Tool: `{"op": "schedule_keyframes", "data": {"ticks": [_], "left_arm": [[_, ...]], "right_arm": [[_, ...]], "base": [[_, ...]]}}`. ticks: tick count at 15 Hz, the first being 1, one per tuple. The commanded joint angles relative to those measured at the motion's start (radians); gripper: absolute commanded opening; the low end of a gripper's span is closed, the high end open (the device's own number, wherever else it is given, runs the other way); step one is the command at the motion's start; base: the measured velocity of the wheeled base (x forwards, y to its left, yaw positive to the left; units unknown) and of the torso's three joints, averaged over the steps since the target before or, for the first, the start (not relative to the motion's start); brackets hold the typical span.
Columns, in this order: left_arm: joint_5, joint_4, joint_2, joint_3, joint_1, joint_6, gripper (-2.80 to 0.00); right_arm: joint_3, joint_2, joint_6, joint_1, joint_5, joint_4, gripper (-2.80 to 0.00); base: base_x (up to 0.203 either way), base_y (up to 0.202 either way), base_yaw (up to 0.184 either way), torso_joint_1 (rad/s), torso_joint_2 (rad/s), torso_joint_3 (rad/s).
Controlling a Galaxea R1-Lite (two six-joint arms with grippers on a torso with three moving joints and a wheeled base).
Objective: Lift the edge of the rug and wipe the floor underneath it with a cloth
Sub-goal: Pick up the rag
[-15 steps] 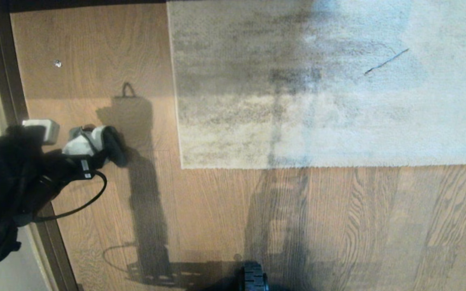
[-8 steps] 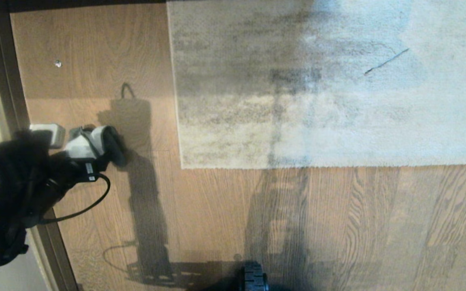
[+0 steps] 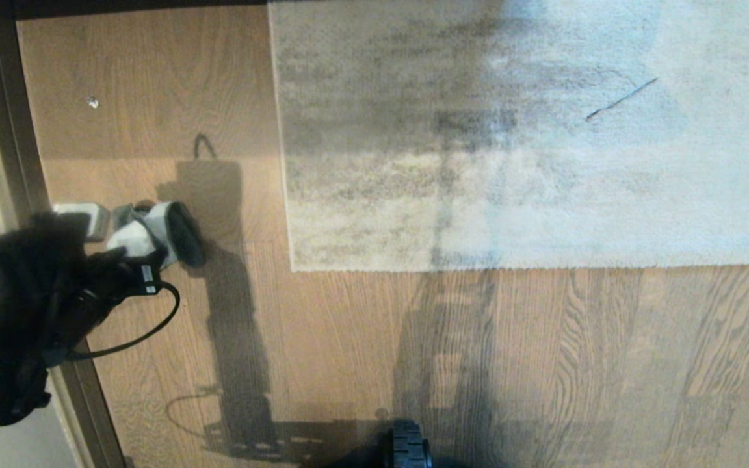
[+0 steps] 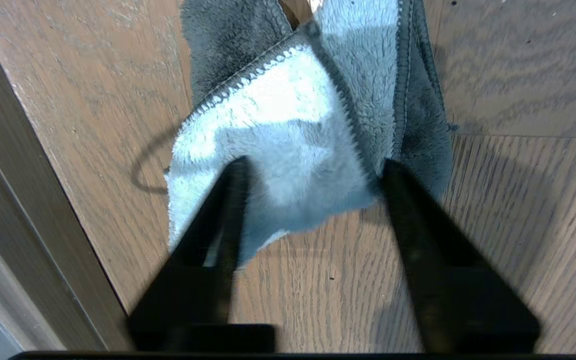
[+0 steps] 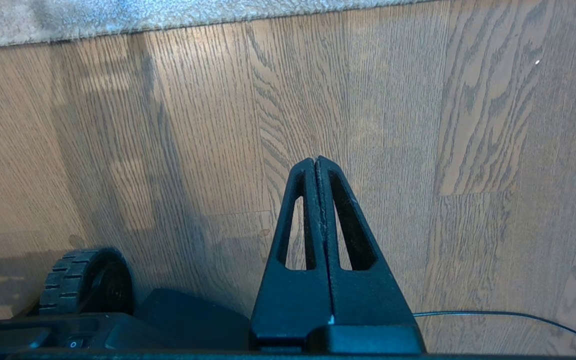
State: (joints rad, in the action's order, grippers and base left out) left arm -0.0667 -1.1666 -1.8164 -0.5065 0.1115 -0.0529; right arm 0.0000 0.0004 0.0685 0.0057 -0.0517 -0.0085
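On the wood-plank floor at the far left of the head view, close to the dark baseboard strip, the left gripper is down at the cloth — a small fleecy rag, crumpled, with its off-white face folded over the dark grey one. In the left wrist view the two black fingers stand partly apart, straddling the near end of the rag: one tip presses onto the pale fleece, the other sits at the stitched edge where the grey side shows. The jaws are neither wide nor clamped, and the cloth lies bunched on the planks between them, not lifted. From the head camera the cloth shows as a pale-and-dark lump just ahead of the black left arm, whose cable loops out over the floor. The rug edge lies flat, well apart from the cloth to the right, its square corner nearest the rag; the pale grey-beige pile carries darker mottled streaks. The right gripper hangs over bare planks near the robot's base, jaws pressed fully together and holding nothing — a black wheel sits beside it, and the rug's border runs across the far side of that view.
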Motion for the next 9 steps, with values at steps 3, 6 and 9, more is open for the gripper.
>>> {"op": "schedule_keyframes", "data": {"ticks": [3,6,9], "left_arm": [[-0.001,-0.008,-0.008,0.000,0.011,-0.001,-2.80],[0.000,-0.008,0.004,0.005,0.013,-0.001,-2.80],[0.001,-0.043,0.023,0.030,0.013,0.000,-2.80]], "right_arm": [[0.000,0.000,0.001,0.000,0.000,-0.001,-2.80],[0.000,0.000,0.001,0.000,0.000,-0.001,-2.80],[0.000,0.000,0.001,0.000,0.000,-0.001,-2.80]], "base": [[0.000,0.000,0.000,0.000,0.00,0.000],[0.000,0.000,0.000,0.000,0.00,0.000],[0.000,0.000,0.000,0.000,0.00,0.000]]}}
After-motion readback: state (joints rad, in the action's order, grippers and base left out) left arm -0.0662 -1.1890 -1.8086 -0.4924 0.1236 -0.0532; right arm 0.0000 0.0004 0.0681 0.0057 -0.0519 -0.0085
